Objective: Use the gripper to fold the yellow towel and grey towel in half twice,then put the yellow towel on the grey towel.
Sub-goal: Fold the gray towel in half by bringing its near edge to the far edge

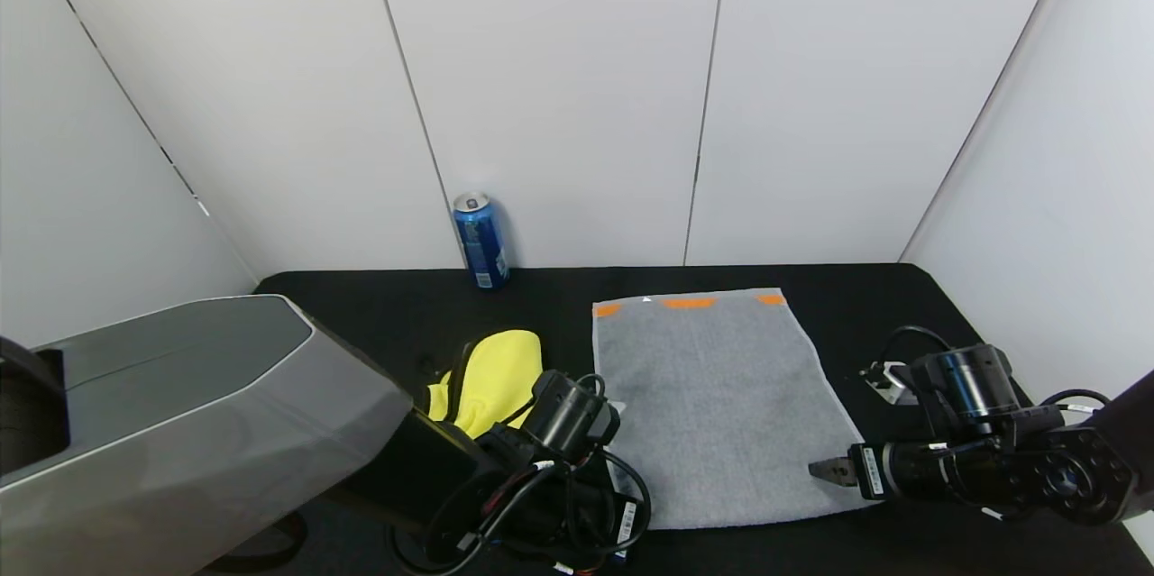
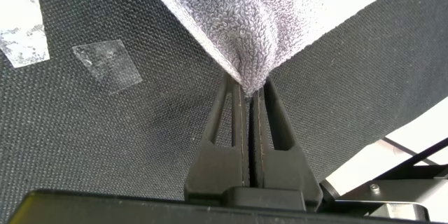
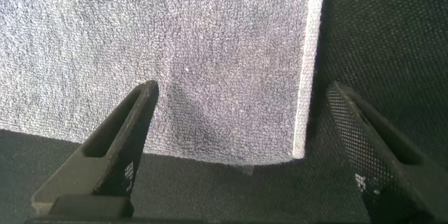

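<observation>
At the lower centre of the head view, the grey towel [image 1: 717,405] lies spread flat on the black table [image 1: 865,297], its orange-marked short edge toward the wall. The yellow towel [image 1: 494,378] sits bunched just to its left, not yet squared up, partly behind the left arm's wrist.

The left gripper [image 2: 252,92] is pinched tight on the near left corner of the grey towel; its wrist view shows a peak of terry cloth gathered between the closed tips and lifting off the table. In the head view the gripper itself is hidden under cables.

The right gripper [image 3: 241,122] hovers wide open at the near right corner, one finger [image 3: 122,143] over the cloth and the other [image 3: 371,147] over bare table (the hem runs between them). It holds nothing yet.

Judged step: first fold of the grey towel, near edge carried to the far edge.

To do it well: the right gripper likely needs to drop and close on the corner itself, taking hem and not just pile. Then both corners should rise together, level, and travel toward the orange marks without dragging the far edge. Uneven lift would skew the fold.

A blue drink can [image 1: 480,241] stands by the wall, well apart.
</observation>
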`<action>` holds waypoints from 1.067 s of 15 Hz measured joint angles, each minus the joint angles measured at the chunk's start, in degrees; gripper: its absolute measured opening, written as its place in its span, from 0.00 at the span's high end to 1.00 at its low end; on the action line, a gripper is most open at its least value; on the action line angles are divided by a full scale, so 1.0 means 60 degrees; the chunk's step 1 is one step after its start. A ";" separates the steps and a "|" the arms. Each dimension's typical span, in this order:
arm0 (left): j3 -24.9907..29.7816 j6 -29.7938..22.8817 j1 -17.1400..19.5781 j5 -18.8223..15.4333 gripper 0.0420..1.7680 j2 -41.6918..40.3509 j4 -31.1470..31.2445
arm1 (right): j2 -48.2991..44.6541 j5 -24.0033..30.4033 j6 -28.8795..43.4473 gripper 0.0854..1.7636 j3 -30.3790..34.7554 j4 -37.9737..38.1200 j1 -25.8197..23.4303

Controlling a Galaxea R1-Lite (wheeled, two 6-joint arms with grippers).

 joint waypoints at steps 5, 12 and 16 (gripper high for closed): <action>0.0002 0.0000 0.0000 -0.0006 0.95 0.0004 0.0000 | -0.0030 0.0059 0.0045 0.03 0.0043 0.0061 0.0087; 0.0000 0.0002 0.0000 -0.0004 0.95 0.0026 0.0000 | -0.0453 0.0183 0.0136 0.03 0.0280 0.0223 -0.0002; 0.0000 0.0002 -0.0004 0.0000 0.95 0.0037 0.0000 | -0.0628 0.0177 0.0132 0.03 0.0341 0.0175 -0.0024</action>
